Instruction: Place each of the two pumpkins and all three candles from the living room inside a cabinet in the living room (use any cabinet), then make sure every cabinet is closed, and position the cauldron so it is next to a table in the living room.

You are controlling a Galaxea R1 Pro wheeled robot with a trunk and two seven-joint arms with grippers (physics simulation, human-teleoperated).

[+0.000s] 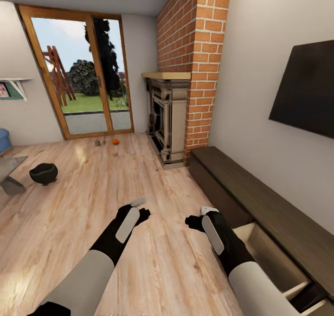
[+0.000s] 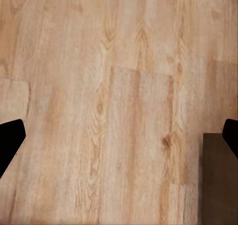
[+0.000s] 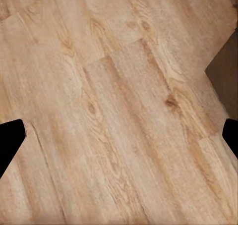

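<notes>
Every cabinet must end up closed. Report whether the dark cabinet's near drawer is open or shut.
Open. In the head view the drawer stands pulled out from the cabinet, its pale wood inside showing, apparently empty.

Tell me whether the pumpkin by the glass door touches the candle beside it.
Apart. The head view shows bare floor between the pumpkin and the candle.

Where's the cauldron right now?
In the head view the cauldron sits on the wood floor at the far left, beside the corner of the glass table, well away from the cabinet on the right.
</notes>
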